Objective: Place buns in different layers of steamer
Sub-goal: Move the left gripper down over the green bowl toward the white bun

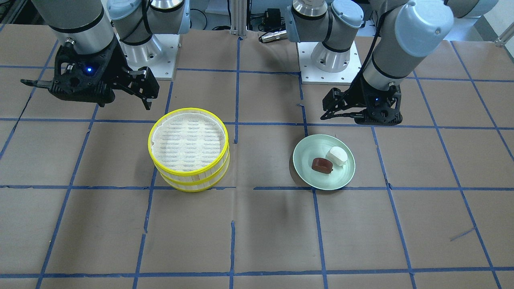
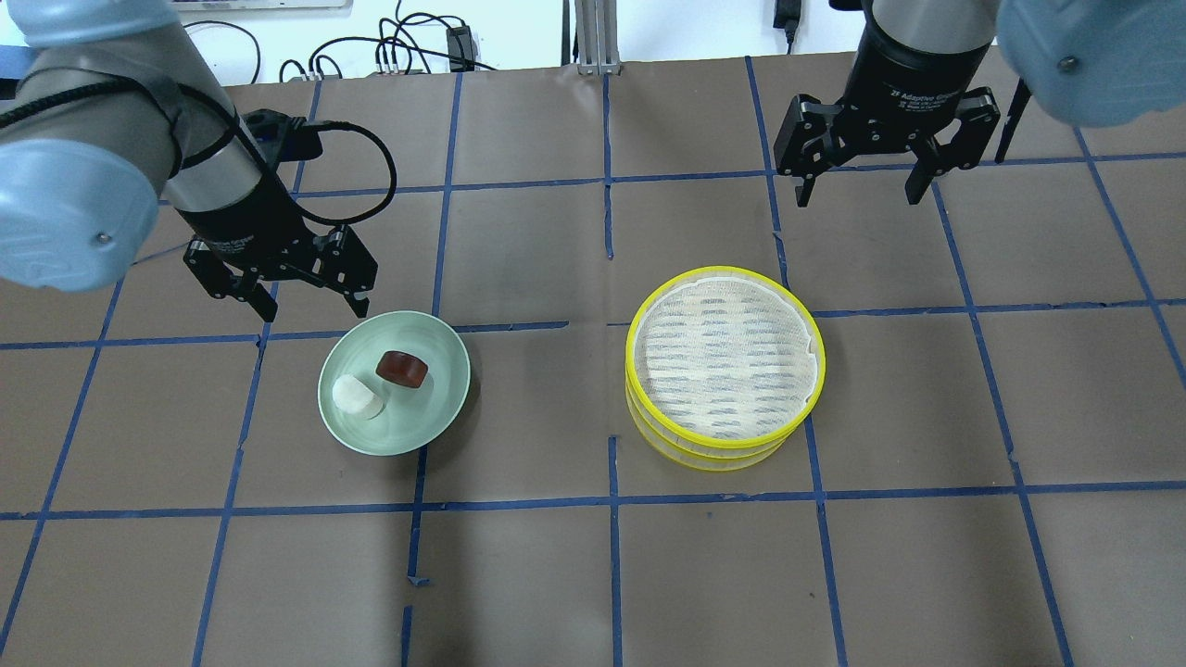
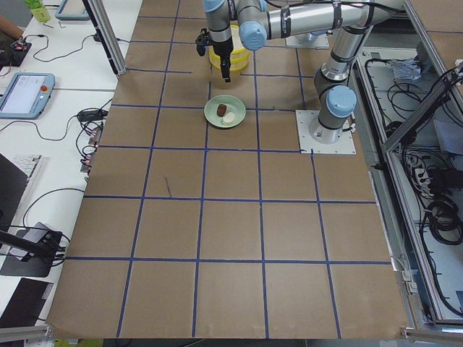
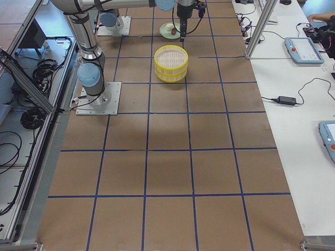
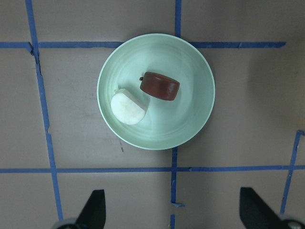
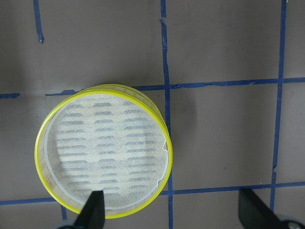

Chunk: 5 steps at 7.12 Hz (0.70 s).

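The white bun (image 2: 358, 396) and the reddish-brown bun (image 2: 402, 369) lie side by side on a pale green plate (image 2: 422, 421); both also show in the left wrist view (image 5: 127, 107) (image 5: 160, 86). My left gripper (image 2: 315, 306) hangs open and empty above the plate's far edge. The steamer (image 2: 725, 357) stands with its two yellow-rimmed layers stacked; the top layer's white liner is bare, and only the wall of the lower layer (image 2: 713, 454) shows. My right gripper (image 2: 860, 196) is open and empty, high beyond the steamer, which lies below it in the right wrist view (image 6: 105, 157).
The table is brown paper with a blue tape grid (image 2: 611, 324). Plate and steamer stand about one grid square apart. Cables and a metal post (image 2: 593, 37) sit at the far edge. The arm bases (image 1: 329, 60) are on white mounting plates.
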Motion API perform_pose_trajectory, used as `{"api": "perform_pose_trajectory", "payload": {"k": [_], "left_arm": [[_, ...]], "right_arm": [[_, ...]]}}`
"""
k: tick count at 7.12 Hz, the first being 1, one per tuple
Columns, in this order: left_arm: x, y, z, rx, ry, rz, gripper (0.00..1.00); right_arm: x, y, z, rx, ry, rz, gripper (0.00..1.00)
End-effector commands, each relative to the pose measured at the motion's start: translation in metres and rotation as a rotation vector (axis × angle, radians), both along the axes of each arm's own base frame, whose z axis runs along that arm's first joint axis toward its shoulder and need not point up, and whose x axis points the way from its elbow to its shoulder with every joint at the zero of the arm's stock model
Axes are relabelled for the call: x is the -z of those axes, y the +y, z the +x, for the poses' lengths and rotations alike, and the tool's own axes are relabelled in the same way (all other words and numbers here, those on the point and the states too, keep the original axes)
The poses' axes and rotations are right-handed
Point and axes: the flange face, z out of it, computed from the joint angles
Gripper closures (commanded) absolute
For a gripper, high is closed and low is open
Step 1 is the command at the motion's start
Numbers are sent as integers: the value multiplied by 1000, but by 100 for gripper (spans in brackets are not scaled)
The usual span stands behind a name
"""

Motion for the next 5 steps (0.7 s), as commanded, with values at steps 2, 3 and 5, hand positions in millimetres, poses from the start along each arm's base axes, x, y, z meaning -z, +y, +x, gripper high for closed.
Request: {"api": "perform_pose_trajectory", "payload": {"k": [2, 3, 5], "left_arm": [[94, -4, 12, 210, -73, -21, 1], [118, -1, 12, 267, -60, 21, 2], [146, -3, 13, 364, -44, 26, 3]], "right_arm": [[16, 4, -2, 5, 4, 28, 0], [27, 7, 2, 12, -11, 44, 1], [78, 12, 18, -5, -16, 15, 3]]}}
